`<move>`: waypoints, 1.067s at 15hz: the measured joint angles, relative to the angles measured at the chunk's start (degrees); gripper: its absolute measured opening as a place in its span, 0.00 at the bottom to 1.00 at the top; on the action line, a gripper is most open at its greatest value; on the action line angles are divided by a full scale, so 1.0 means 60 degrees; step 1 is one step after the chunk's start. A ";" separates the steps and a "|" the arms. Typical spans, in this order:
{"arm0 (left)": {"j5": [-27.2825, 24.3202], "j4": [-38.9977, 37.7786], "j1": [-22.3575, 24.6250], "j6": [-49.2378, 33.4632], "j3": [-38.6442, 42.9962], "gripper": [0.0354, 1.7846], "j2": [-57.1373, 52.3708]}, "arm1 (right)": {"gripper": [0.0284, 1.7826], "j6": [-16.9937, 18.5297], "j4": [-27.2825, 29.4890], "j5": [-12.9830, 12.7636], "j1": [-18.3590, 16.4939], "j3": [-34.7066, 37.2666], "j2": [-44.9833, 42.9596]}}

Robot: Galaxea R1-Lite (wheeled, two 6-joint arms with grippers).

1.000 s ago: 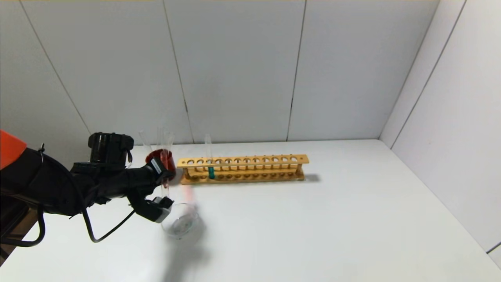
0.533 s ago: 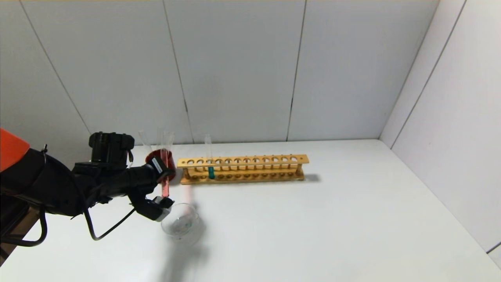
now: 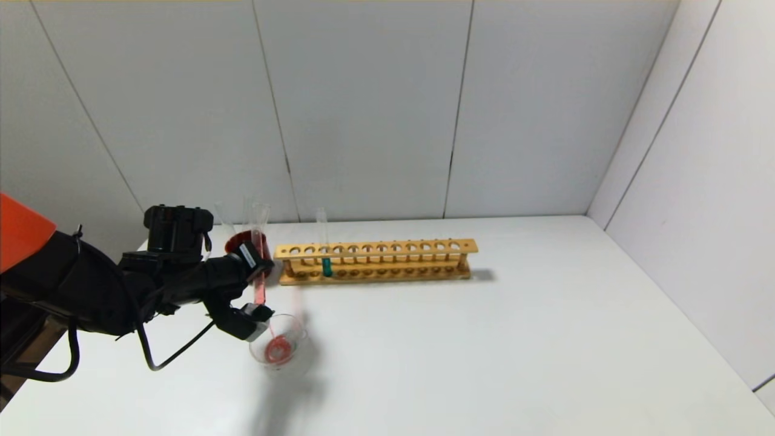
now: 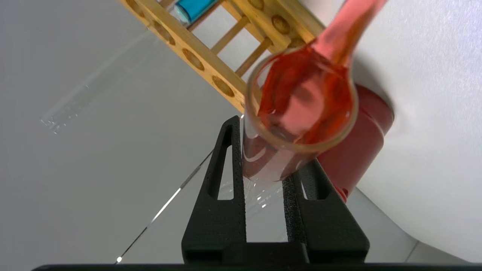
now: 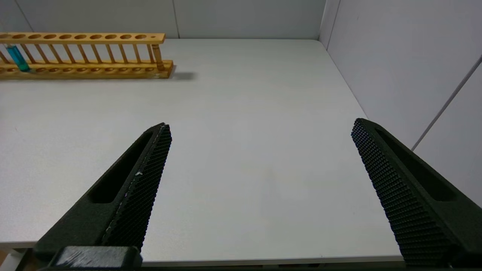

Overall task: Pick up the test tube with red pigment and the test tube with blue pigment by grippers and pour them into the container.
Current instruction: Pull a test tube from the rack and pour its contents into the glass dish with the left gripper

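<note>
My left gripper (image 3: 254,287) is shut on the test tube with red pigment (image 3: 260,283) and holds it tilted, mouth down, over the container (image 3: 280,346), a clear glass dish on the table. A red pool lies in the dish. In the left wrist view the tube's open mouth (image 4: 301,109), full of red liquid, faces the camera between the black fingers (image 4: 229,162). The test tube with blue pigment (image 3: 327,265) stands upright in the wooden rack (image 3: 375,260); it also shows as a blue tube (image 5: 17,58) in the right wrist view. My right gripper (image 5: 261,126) hangs open over bare table, holding nothing.
A dark red cup (image 3: 242,241) with clear tubes in it stands just behind my left gripper, at the rack's left end. The white table (image 3: 484,351) ends at walls behind and on the right. The rack's other holes are unfilled.
The red tube has tipped further and its liquid has run down into the dish, which now holds a red pool. The left arm has shifted slightly; the blue tube and rack have not moved.
</note>
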 joint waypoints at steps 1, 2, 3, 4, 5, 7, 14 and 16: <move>0.0026 -0.0004 -0.0008 0.0041 0.0000 0.17 0.0006 | 0.98 0.0002 0.0004 0.0004 0.0000 0.0000 0.0000; 0.0037 -0.0018 -0.0014 0.0134 0.0000 0.17 0.0006 | 0.98 0.0002 0.0004 0.0000 0.0000 0.0000 0.0000; 0.0033 -0.0061 -0.0022 0.0313 -0.0016 0.17 0.0010 | 0.98 0.0002 0.0000 0.0004 0.0004 0.0000 0.0000; 0.0030 -0.0120 -0.0026 0.0506 -0.0043 0.17 0.0018 | 0.98 0.0002 0.0004 0.0000 0.0000 0.0000 0.0000; 0.0041 -0.0146 -0.0037 0.0524 -0.0047 0.17 0.0037 | 0.98 0.0002 0.0000 0.0000 0.0000 0.0000 0.0000; 0.0051 -0.0167 -0.0124 0.0551 -0.0112 0.17 0.0083 | 0.98 0.0002 0.0004 0.0004 0.0000 0.0000 0.0000; 0.0041 -0.0148 -0.0270 0.0662 -0.0226 0.17 0.0061 | 0.98 0.0000 0.0000 0.0000 0.0000 0.0000 0.0000; 0.0037 -0.0148 -0.0278 0.0892 -0.0236 0.17 0.0006 | 0.98 0.0002 0.0000 0.0000 0.0004 0.0000 0.0000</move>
